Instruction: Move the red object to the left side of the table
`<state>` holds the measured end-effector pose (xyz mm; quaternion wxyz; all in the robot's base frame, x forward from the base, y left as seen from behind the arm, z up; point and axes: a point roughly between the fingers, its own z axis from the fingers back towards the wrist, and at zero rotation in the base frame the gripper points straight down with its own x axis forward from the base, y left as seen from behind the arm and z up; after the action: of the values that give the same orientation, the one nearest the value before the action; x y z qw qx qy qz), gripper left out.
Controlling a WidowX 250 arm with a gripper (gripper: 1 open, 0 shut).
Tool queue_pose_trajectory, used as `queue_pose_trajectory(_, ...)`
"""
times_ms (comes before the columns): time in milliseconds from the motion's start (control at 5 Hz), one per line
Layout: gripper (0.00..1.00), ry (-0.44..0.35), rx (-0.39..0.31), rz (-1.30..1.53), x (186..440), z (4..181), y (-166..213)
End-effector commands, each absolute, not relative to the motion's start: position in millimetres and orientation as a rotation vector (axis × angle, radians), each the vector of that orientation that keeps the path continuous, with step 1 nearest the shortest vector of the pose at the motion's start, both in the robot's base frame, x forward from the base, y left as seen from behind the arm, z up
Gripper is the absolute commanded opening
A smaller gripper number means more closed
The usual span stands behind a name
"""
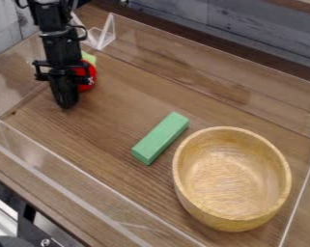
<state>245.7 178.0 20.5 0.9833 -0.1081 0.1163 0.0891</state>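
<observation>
The red object [89, 71] is a small bright red piece with a bit of green, showing only partly behind my black gripper [67, 97] near the table's far left corner. My gripper points steeply down at the wood-grain table [119, 111], its tips close to the surface. The jaws look shut, with the red object against the gripper's right side. How much of the red object sits between the fingers is hidden by the gripper body.
A green rectangular block [160, 137] lies at the table's middle. A wooden bowl [232, 178] stands at the front right. Low clear acrylic walls [15, 92] edge the table, close to the gripper on the left.
</observation>
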Motion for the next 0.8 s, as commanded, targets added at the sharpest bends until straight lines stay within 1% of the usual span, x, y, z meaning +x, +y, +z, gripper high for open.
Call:
queue_pose_trajectory(0,0.0,0.222,-0.196,0.158,244.9,28.5,174.7)
queue_pose_trajectory(200,0.0,0.21,-0.208,0.195,240.3,31.3,168.6)
queue_pose_trajectory(400,1.0,0.194,-0.221,0.23,236.3,34.9,162.3)
queue_pose_trajectory(600,1.0,0.172,-0.234,0.235,250.0,41.6,169.5)
